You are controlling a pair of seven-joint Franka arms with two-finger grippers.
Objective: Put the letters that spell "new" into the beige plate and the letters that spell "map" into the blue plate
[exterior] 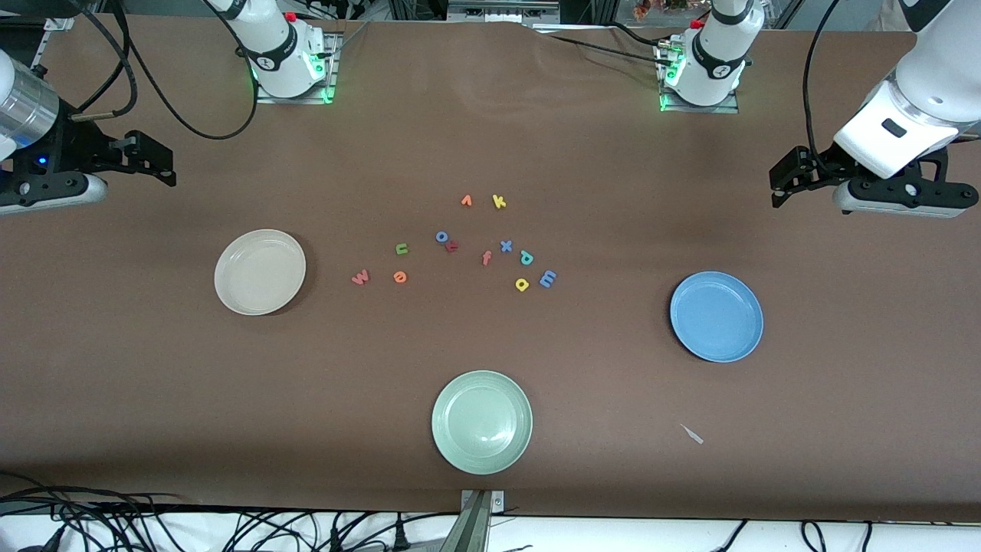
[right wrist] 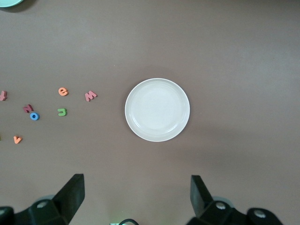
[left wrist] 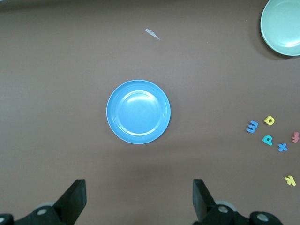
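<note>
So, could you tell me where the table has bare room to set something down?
Bare table lies between the beige plate and the green plate, and between the green plate and the blue plate, apart from a small scrap. The letter cluster mid-table is crowded.

Both arms wear glossy white rounded shells with black rings at the joints. Each base sits on a square metal plate lit by green lamps, with a small red knob beside it and black cables looping away. The left arm's black pincer (exterior: 779, 184) hangs under a white wrist; the right arm's black pincer (exterior: 157, 161) follows a silver cylindrical link showing a blue light.
</note>
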